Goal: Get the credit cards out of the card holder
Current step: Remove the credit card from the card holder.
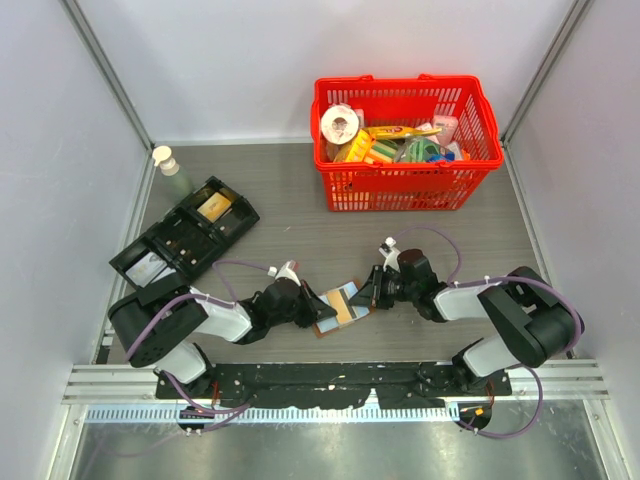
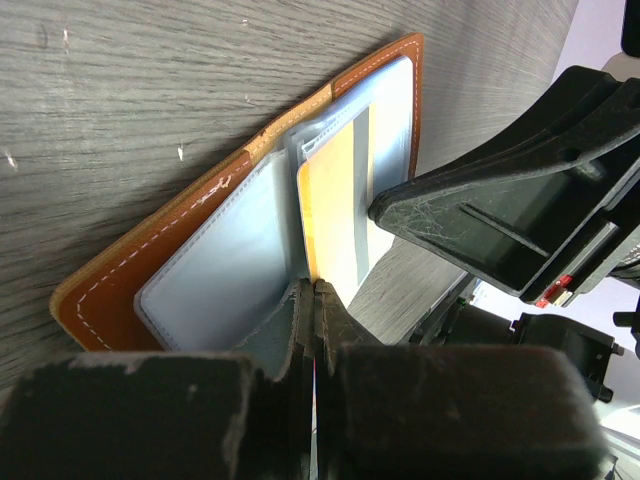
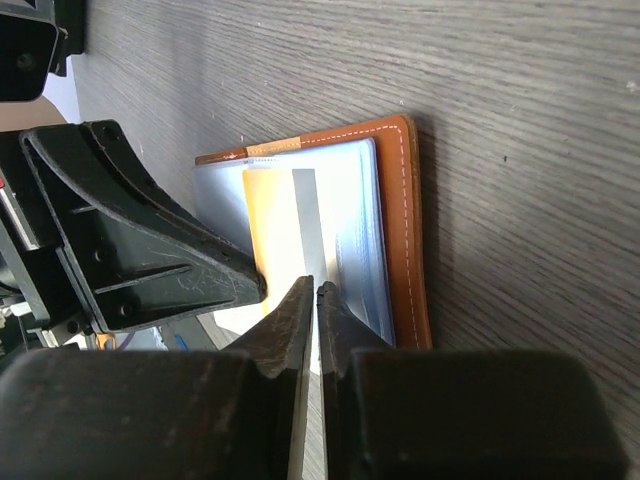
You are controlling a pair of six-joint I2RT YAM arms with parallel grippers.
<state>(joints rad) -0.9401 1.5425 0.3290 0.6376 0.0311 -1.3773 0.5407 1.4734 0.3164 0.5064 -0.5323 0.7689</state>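
Observation:
The brown leather card holder (image 1: 326,327) lies open on the table between my two grippers, pale grey-blue sleeves up. It also shows in the left wrist view (image 2: 120,285) and the right wrist view (image 3: 405,220). A yellow card with a grey stripe (image 2: 335,215) sticks out of a sleeve and shows in the right wrist view (image 3: 270,215) too. My left gripper (image 2: 313,287) is shut at the card's yellow edge. My right gripper (image 3: 315,288) is shut on the holder's sleeve by the card's grey stripe. In the top view the left gripper (image 1: 312,308) and right gripper (image 1: 372,293) face each other.
A black compartmented tray (image 1: 185,238) with cards in it lies at the back left, a small bottle (image 1: 167,160) behind it. A red basket (image 1: 405,140) full of goods stands at the back right. Walls close in both sides.

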